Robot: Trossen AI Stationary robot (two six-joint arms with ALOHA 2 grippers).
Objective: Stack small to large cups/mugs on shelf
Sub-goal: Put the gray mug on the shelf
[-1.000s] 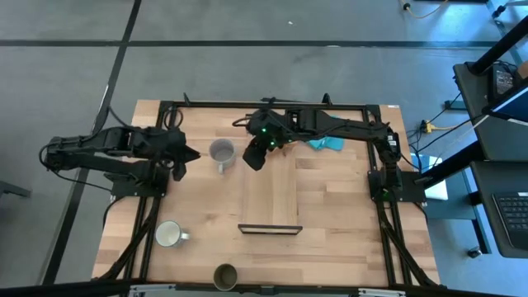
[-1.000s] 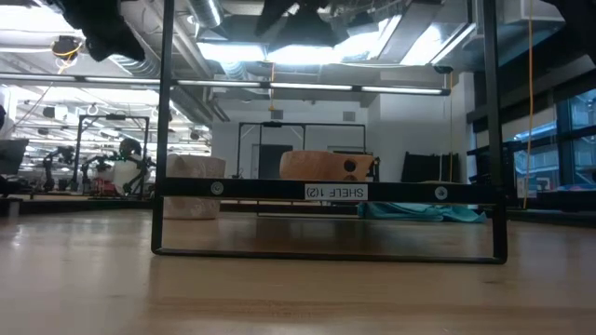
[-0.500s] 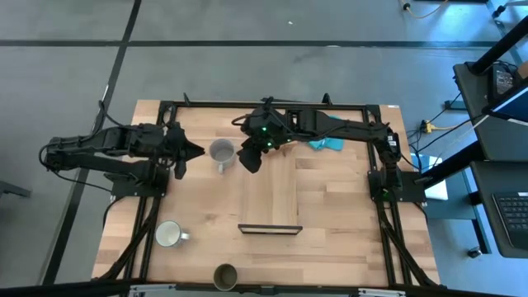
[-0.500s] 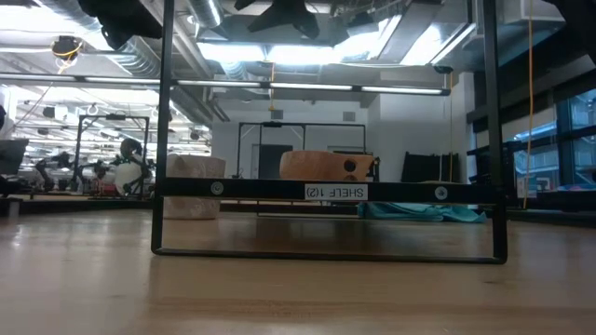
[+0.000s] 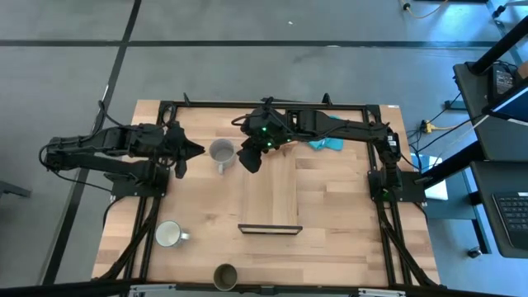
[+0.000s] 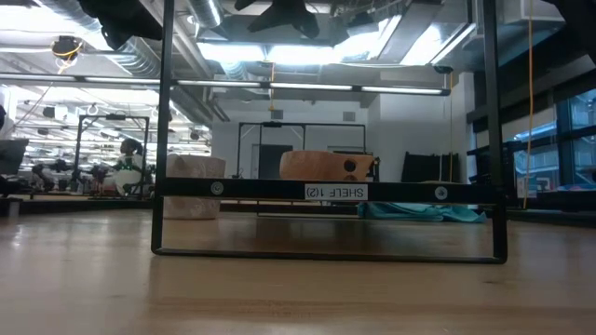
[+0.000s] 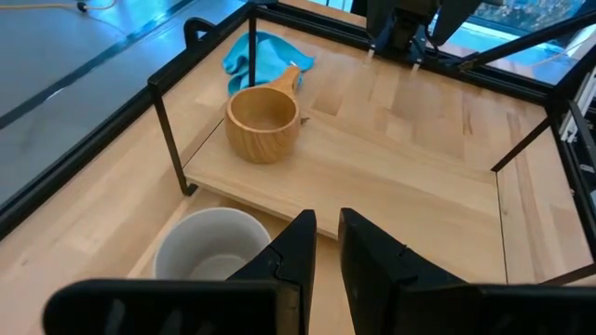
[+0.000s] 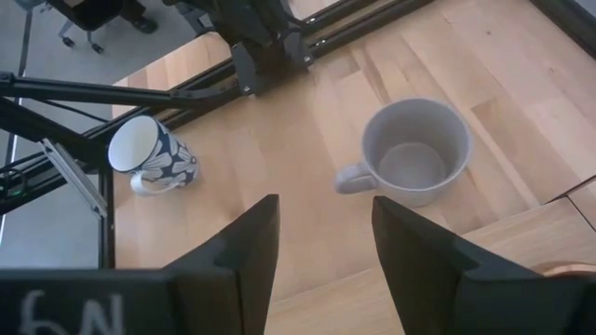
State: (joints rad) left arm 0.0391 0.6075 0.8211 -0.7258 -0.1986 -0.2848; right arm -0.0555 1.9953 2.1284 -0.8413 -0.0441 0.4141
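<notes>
The grey mug (image 5: 221, 152) stands on the table just left of the shelf's (image 5: 270, 198) far end, its handle (image 8: 349, 177) toward the near side. My left gripper (image 5: 195, 151) hovers shut to the mug's left (image 7: 209, 247). My right gripper (image 5: 250, 161) hovers open above the shelf's far left corner, beside the mug (image 8: 414, 154). The tan wooden cup (image 7: 264, 123) stands on the shelf's far end; my right arm hides it in the high view. The pale-inside mug (image 5: 168, 235) and dark olive cup (image 5: 225, 276) stand near the table's near edge.
A teal cloth (image 5: 328, 143) lies past the shelf's far right corner. Black frame rails (image 5: 272, 104) run along the table's far edge and sides. Bare tabletop (image 5: 346, 214) lies to the shelf's right. In the low view the shelf's near bracket (image 6: 331, 191) fills the middle.
My right gripper has shifted a little toward the grey mug and risen slightly, then held still. My left gripper has edged a little toward the mug from the left. No cup has moved.
</notes>
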